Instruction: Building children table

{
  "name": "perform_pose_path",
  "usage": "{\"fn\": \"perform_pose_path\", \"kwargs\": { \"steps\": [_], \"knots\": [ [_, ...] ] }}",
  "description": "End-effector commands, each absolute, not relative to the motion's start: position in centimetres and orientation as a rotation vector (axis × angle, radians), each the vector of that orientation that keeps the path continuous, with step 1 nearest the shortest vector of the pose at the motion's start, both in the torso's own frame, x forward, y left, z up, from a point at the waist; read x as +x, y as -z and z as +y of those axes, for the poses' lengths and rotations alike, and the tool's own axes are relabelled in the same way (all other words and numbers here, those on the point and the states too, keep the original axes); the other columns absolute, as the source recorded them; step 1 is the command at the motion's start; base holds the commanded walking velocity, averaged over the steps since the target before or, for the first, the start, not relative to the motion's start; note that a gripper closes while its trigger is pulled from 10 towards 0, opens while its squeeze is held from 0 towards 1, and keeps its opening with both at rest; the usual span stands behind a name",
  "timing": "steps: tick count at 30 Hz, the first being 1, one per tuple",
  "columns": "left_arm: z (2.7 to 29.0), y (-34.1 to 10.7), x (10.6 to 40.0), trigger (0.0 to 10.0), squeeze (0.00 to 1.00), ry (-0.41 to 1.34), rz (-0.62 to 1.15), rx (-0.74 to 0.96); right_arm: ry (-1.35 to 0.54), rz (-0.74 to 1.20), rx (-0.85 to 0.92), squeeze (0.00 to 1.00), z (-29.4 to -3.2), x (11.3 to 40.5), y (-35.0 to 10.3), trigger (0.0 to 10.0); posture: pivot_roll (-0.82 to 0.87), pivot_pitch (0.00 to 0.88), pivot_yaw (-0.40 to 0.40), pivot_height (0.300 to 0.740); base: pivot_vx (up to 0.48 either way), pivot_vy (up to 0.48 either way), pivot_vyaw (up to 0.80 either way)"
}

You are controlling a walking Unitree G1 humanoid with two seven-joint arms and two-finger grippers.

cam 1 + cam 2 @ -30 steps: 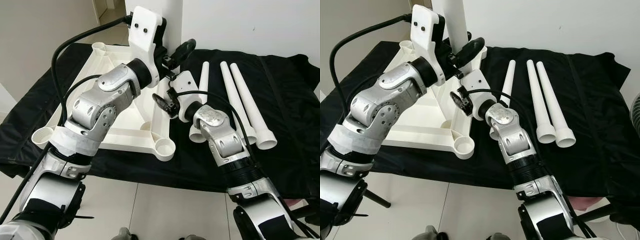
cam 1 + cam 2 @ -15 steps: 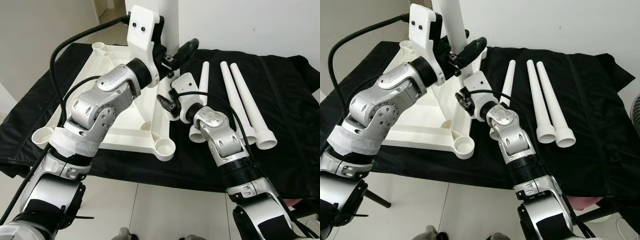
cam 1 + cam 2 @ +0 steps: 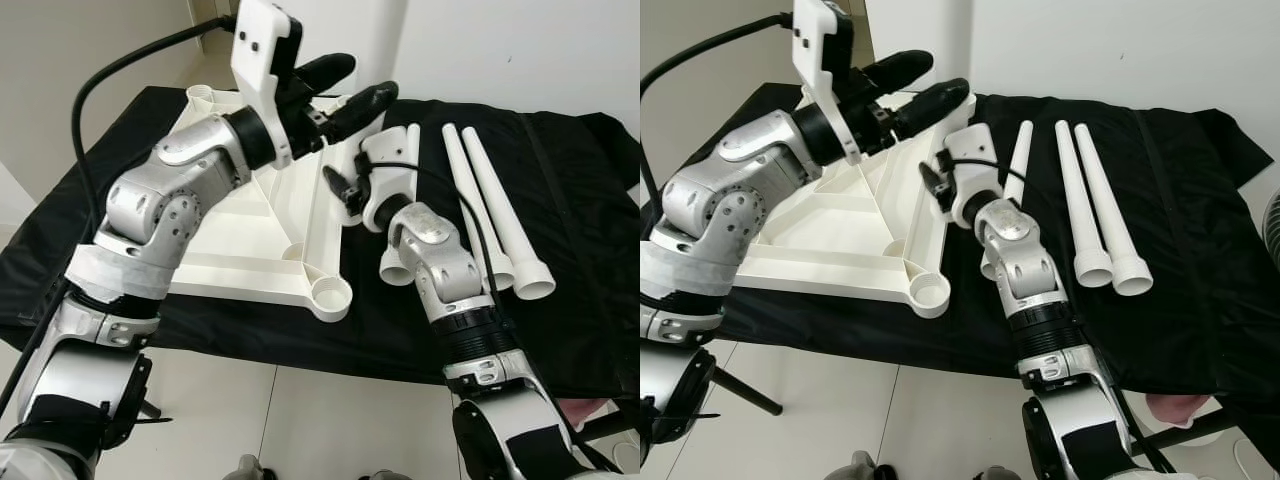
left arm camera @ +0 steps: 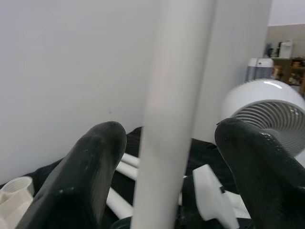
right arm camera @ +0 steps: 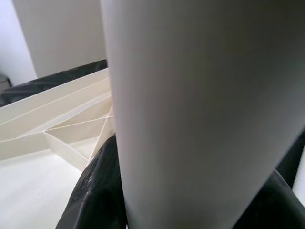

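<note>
A white plastic table leg (image 4: 169, 109) was held upright in the air near the upturned tabletop's (image 3: 840, 235) right edge on the black-draped worktop (image 3: 1200, 260). It looked light, stiff and smooth, best held low. The right hand (image 3: 345, 190) clasped its base; the left hand (image 4: 167, 157) straddled it, fingers released.

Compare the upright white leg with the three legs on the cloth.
The upright leg is held in the air near the tabletop's right edge; the three legs lie flat on the black cloth. The upright leg sits between the left gripper's open jaws; the three legs lie ungripped. All are white tubes.
</note>
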State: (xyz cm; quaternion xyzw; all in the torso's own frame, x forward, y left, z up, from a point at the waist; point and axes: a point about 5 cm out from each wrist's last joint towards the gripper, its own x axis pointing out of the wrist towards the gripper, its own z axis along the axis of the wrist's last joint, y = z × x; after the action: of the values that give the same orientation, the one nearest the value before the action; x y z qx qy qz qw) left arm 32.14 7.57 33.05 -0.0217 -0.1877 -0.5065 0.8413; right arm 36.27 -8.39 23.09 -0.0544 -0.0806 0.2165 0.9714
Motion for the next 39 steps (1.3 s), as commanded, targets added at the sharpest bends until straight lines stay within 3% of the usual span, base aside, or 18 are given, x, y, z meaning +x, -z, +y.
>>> {"fn": "perform_pose_path", "kwargs": {
  "steps": [1,10,20,23,31,39],
  "knots": [
    [9.3,-33.3,32.4,10.0,0.0,1.017,-0.415,-0.102,-0.376,-0.148,-0.038,0.0,-9.0,36.6,-22.8,10.0,-0.13,0.023,0.063,0.74,0.0,0.0,0.0],
    [12.2,-31.9,33.3,10.0,0.0,0.861,-0.408,-0.146,-0.33,-0.125,0.03,0.0,-9.7,36.6,-22.3,10.0,-0.12,0.016,0.052,0.74,0.0,0.0,0.0],
    [14.7,-26.7,34.2,10.0,0.0,0.635,-0.279,-0.13,-0.338,-0.152,0.069,0.0,-9.6,35.7,-21.7,10.0,-0.11,0.018,0.04,0.74,0.0,0.0,0.0],
    [16.3,-23.1,34.1,10.0,0.0,0.544,-0.217,-0.029,-0.331,-0.17,0.076,0.0,-9.9,35.0,-21.3,10.0,-0.11,0.022,0.046,0.74,0.0,0.0,0.0],
    [17.5,-19.0,32.6,10.0,0.0,0.61,-0.119,0.131,-0.301,-0.18,0.069,0.0,-10.9,34.8,-21.2,10.0,-0.11,0.02,0.052,0.74,0.0,0.0,0.0],
    [17.6,-14.3,30.5,10.0,0.0,0.826,0.084,0.297,-0.278,-0.205,0.053,0.0,-11.9,35.0,-21.8,10.0,-0.11,0.021,0.051,0.74,0.0,0.0,0.0]
  ]
}}
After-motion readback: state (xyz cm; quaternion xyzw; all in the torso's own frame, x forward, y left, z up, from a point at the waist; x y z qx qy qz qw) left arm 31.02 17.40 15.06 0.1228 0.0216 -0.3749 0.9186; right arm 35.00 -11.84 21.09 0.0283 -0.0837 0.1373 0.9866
